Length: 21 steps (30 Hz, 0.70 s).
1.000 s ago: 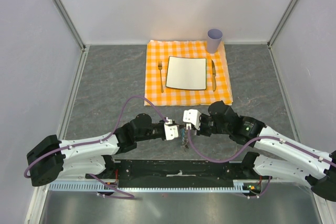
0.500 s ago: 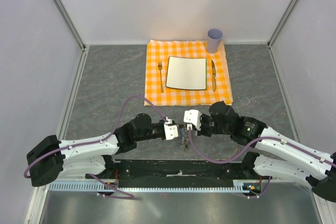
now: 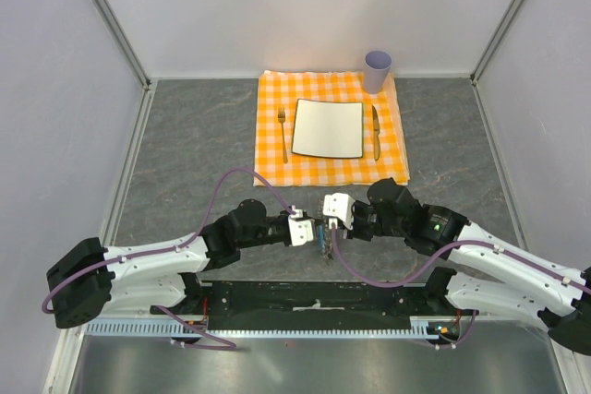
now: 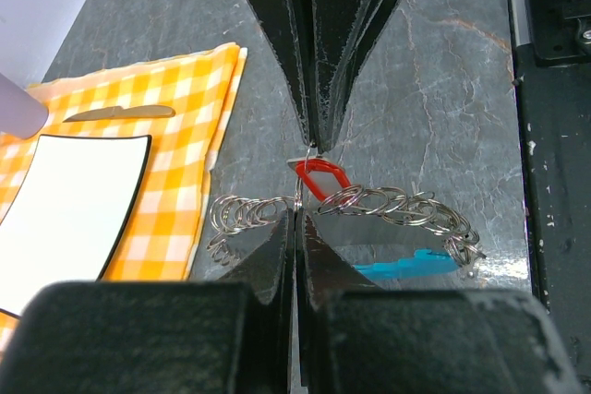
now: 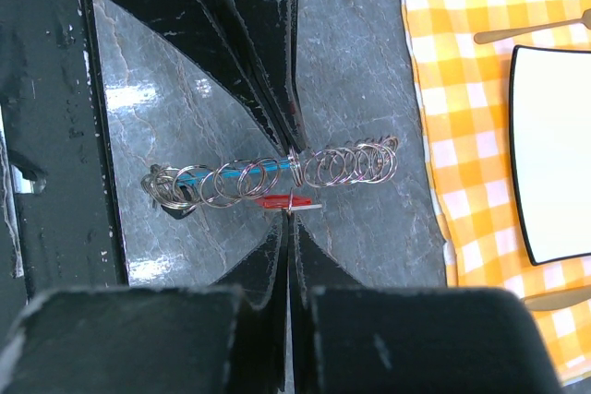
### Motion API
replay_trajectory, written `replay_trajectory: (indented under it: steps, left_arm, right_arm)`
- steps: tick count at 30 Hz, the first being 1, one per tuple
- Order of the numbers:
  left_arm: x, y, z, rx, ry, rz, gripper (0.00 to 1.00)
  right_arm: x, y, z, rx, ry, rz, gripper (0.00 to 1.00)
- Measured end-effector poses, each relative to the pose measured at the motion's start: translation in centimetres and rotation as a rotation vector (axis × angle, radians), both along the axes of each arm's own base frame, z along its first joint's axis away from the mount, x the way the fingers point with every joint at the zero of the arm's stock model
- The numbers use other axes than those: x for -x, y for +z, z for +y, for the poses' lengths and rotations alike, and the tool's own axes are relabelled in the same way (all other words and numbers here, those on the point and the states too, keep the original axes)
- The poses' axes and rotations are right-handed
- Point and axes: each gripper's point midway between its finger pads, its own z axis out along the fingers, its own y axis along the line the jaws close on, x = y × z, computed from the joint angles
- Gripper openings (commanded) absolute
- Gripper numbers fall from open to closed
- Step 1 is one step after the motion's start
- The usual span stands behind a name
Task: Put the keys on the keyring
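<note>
The keyring [image 4: 388, 205] is a chain of silvery rings with a blue tab [image 4: 406, 267], hanging well above the grey table near its front edge. In the right wrist view the keyring [image 5: 342, 165] runs sideways across the frame. My left gripper [image 4: 297, 208] is shut on one ring of it. My right gripper [image 5: 289, 213] comes in tip to tip against the left one and is shut on the small red key [image 5: 280, 201]. The key [image 4: 320, 175] sits right against the held ring. From the top view, both grippers [image 3: 315, 231] [image 3: 326, 225] meet over the keyring [image 3: 323, 248].
An orange checked cloth [image 3: 272, 99] lies behind, carrying a white square plate [image 3: 328, 128], a fork [image 3: 283, 134] and a knife [image 3: 376, 131]. A purple cup [image 3: 377, 71] stands at its back right corner. Grey walls close the sides and back.
</note>
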Motion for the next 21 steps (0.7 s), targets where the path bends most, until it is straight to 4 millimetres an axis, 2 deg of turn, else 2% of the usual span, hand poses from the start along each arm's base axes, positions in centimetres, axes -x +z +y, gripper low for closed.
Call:
replay_trajectory:
  steps: [21]
  left_arm:
    - [0.33,0.01,-0.12,0.002,-0.020,0.003,0.02]
  right_arm:
    - [-0.01,-0.04,-0.01,0.001,-0.001,0.001,0.00]
